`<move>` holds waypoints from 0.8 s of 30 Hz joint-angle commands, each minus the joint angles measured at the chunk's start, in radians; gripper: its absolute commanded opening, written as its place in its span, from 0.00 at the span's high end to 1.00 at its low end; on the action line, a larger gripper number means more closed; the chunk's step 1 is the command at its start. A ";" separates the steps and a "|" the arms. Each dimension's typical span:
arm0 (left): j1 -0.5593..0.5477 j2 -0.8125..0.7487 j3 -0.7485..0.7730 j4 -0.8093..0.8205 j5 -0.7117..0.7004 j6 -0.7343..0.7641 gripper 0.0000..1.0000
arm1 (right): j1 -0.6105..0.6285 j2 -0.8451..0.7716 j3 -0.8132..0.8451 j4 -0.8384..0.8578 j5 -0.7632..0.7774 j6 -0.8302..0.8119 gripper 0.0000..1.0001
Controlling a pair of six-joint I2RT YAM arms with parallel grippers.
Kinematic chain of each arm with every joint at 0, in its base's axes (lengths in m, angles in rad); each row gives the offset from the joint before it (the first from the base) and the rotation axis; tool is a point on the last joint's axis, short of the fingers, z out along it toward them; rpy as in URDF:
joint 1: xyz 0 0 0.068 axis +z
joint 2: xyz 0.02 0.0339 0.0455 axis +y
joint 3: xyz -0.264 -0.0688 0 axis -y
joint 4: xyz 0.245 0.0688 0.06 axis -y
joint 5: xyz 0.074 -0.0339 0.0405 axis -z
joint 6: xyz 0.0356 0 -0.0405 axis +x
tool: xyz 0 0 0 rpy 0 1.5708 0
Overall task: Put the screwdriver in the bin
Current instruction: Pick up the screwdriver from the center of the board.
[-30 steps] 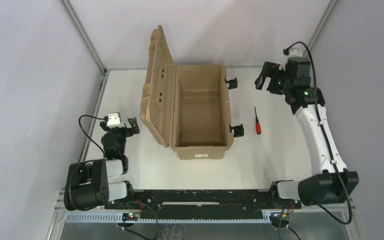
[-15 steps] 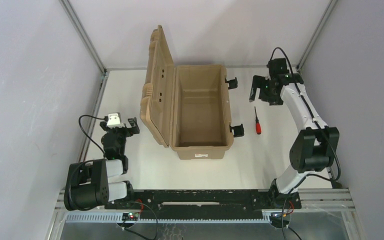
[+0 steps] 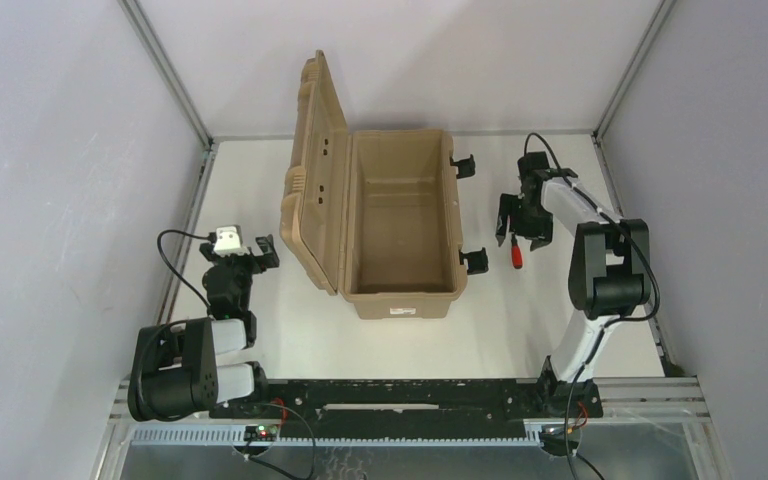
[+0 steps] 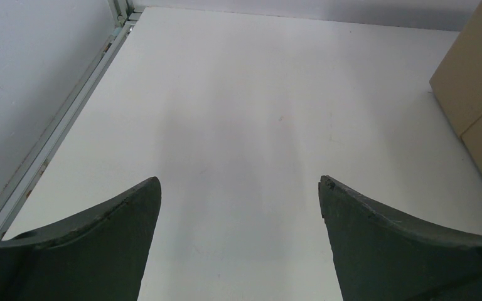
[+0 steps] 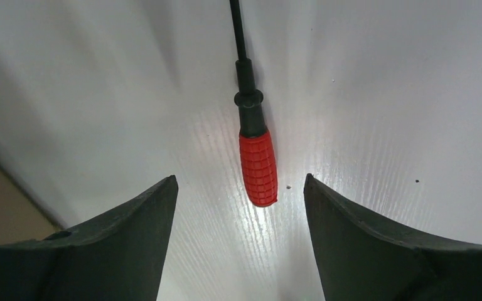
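Note:
The screwdriver [image 3: 516, 256] with a red handle and thin dark shaft lies on the white table just right of the tan bin [image 3: 400, 230], whose lid stands open to the left. My right gripper [image 3: 517, 228] is open and hovers low over the screwdriver. In the right wrist view the red handle [image 5: 258, 165] lies just ahead of my open right gripper [image 5: 240, 182], centred on the gap, shaft pointing away. My left gripper [image 3: 260, 250] is open and empty, left of the bin; in the left wrist view [image 4: 238, 182] it shows over bare table.
The bin's two black latches [image 3: 474, 260] hang open on its right side, close to the screwdriver. A tan corner of the bin lid [image 4: 477, 94] shows at the right of the left wrist view. Walls and a metal frame edge [image 3: 185, 240] bound the table.
My right arm has swung in and down from the far right corner to just over the screwdriver. The left arm, the bin and the screwdriver have not moved.

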 commanded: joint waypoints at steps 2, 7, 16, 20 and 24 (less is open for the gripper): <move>-0.005 -0.011 0.040 0.023 -0.007 -0.002 0.00 | 0.004 0.033 -0.018 0.048 0.034 0.008 0.22; -0.005 -0.012 0.040 0.023 -0.007 -0.001 0.00 | 0.000 0.058 -0.026 0.061 0.049 0.008 0.30; -0.005 -0.011 0.039 0.023 -0.006 -0.001 0.00 | -0.003 0.091 -0.033 0.074 0.059 0.002 0.40; -0.004 -0.011 0.039 0.023 -0.007 -0.002 0.00 | -0.002 0.104 -0.033 0.082 0.055 0.000 0.48; -0.005 -0.012 0.039 0.022 -0.007 -0.002 0.00 | -0.002 0.115 -0.032 0.085 0.060 -0.002 0.57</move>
